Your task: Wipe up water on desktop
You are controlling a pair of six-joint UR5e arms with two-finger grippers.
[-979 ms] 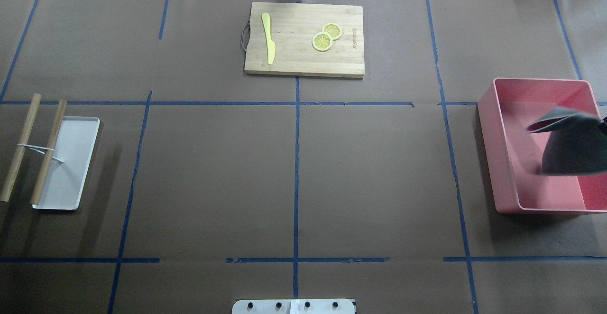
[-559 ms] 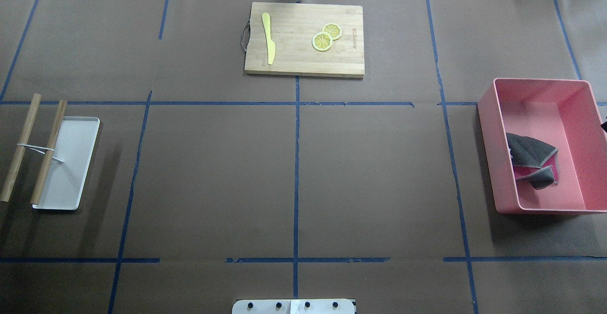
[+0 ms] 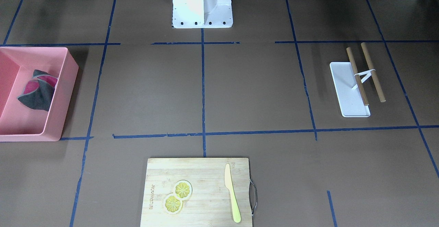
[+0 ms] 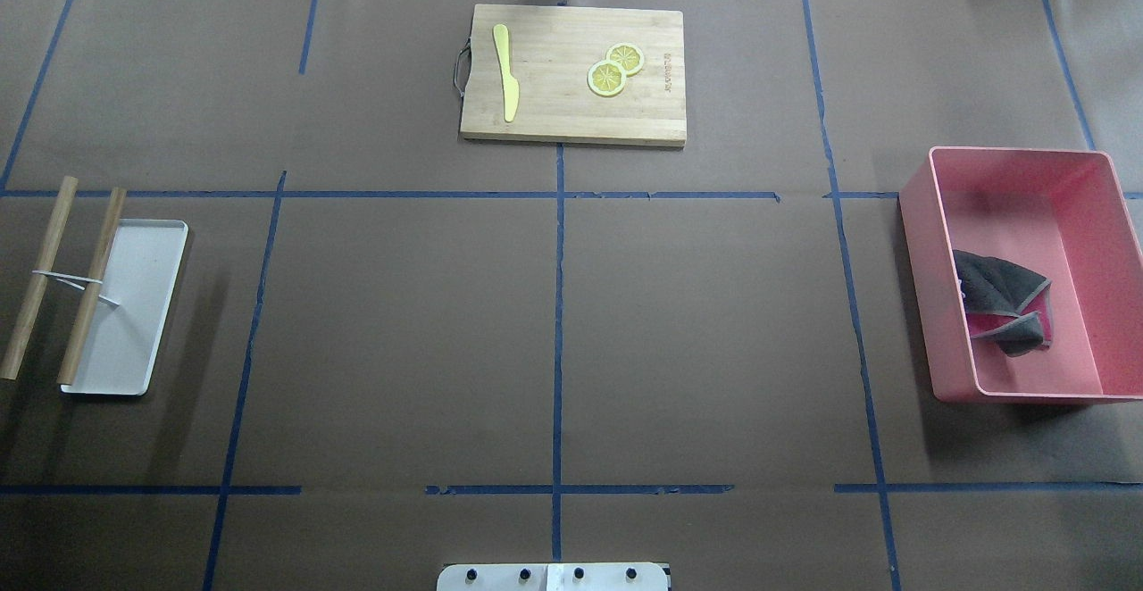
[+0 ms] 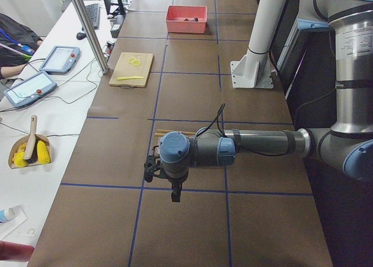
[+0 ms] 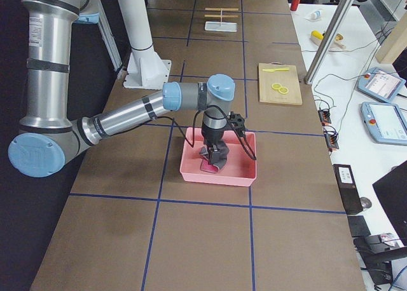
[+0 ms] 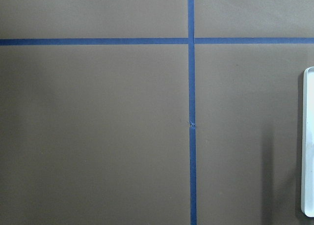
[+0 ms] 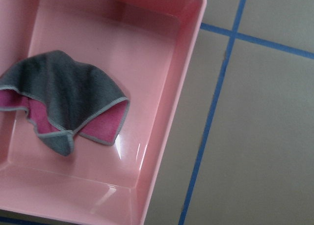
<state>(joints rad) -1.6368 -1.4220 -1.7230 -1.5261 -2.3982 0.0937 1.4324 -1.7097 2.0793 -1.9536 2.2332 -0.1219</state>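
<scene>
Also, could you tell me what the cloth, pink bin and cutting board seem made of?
Cloth: soft fabric, probably microfibre; fuzzy grey face, pink underside, stitched edge.
Pink bin: likely plastic; smooth, glossy reflections.
Cutting board: pale wood or bamboo; visible grain strips.

We log the desktop (image 4: 402, 332): matte brown, split into rectangles by blue tape lines (image 4: 558, 305). Directly on it are a wooden cutting board (image 4: 554, 113) at the far-centre edge, a pink plastic bin (image 4: 933, 305) on the robot's right, and a small white tray (image 4: 134, 341) on the robot's left. Two wooden sticks (image 4: 37, 278), held up by a white post, stand raised over the tray. Both are clear of the brown surface and the tray's edge. The white mounting plate (image 4: 552, 577) of the robot's post sits at the near-centre edge.
</scene>
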